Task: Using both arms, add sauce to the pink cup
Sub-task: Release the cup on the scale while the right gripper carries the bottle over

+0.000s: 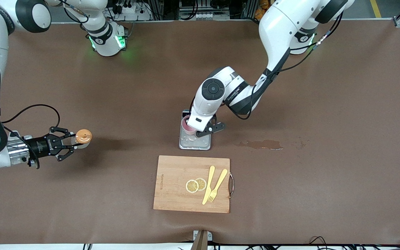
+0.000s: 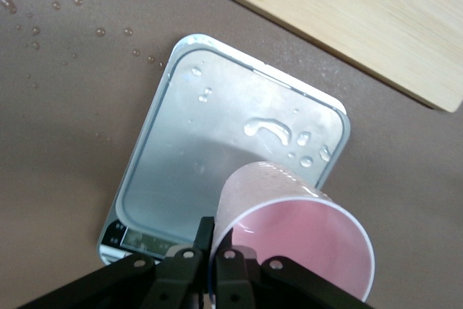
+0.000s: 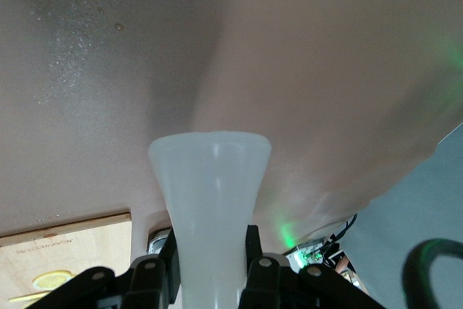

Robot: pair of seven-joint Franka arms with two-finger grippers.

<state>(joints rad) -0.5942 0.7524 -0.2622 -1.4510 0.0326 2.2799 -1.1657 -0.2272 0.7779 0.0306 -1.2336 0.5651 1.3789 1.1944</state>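
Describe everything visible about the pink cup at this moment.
The pink cup is a small, plain, light-pink tumbler of translucent-looking plastic, slightly tapered, with no handle. It looks empty inside. The left gripper is shut on its rim and holds it tilted over the grey scale, whose wet platform carries water droplets. Whether its base touches the scale cannot be told. In the front view the left arm hides most of the cup, which sits farther from the camera than the cutting board.

The left end effector (image 1: 209,130) with the pink cup (image 1: 188,125) occupies the space over the grey scale (image 1: 194,143), and the cutting board (image 1: 192,184) lies just beside the scale, nearer the front camera. Between the scale and the right end effector (image 1: 66,143) holding the sauce (image 1: 80,138), the desk (image 1: 134,104) is open brown surface. A wet spill (image 1: 260,144) marks the desk toward the left arm's end.
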